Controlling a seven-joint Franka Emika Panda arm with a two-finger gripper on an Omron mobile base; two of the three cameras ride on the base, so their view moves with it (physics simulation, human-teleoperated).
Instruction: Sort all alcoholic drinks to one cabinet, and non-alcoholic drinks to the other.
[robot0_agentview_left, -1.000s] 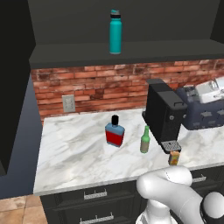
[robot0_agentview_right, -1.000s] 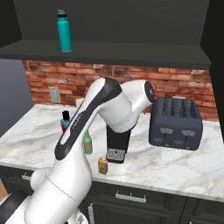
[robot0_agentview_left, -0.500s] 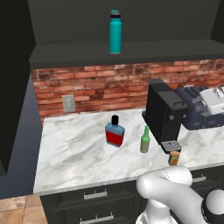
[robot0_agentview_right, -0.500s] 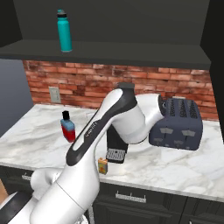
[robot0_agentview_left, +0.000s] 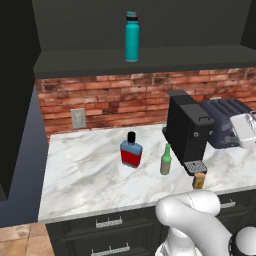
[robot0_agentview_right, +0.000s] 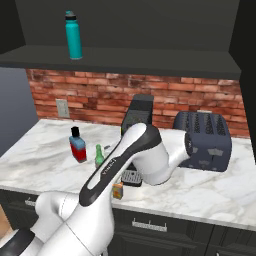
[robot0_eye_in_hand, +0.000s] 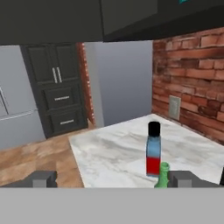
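Note:
The tall teal bottle (robot0_agentview_left: 131, 37) (robot0_agentview_right: 73, 35) stands on the open upper cabinet shelf (robot0_agentview_left: 165, 56). On the marble counter (robot0_agentview_left: 85, 175) stand the flat blue flask (robot0_agentview_left: 131, 151) (robot0_agentview_right: 77, 145) (robot0_eye_in_hand: 153, 151), the slim green bottle (robot0_agentview_left: 165, 161) (robot0_agentview_right: 99, 156) (robot0_eye_in_hand: 164, 174) and the small orange-yellow carton (robot0_agentview_left: 199, 180) (robot0_agentview_right: 118, 190). My white hand is at the right edge of the left base view, in front of the toaster (robot0_agentview_left: 222, 120). In the hand view my gripper (robot0_eye_in_hand: 114, 179) is open and holds nothing. It looks along the counter at the flask and the green bottle, well short of both.
A black coffee machine (robot0_agentview_left: 187, 131) (robot0_agentview_right: 138, 114) stands right of the green bottle, with the carton at its front. The dark toaster (robot0_agentview_right: 205, 134) sits further right. A brick wall backs the counter. Dark drawers run below the counter edge.
My arm has swung to the right and lower, carrying the hand toward the toaster. In the right base view this uncovers the flask, the green bottle and the coffee machine. The bottles and carton have stayed put.

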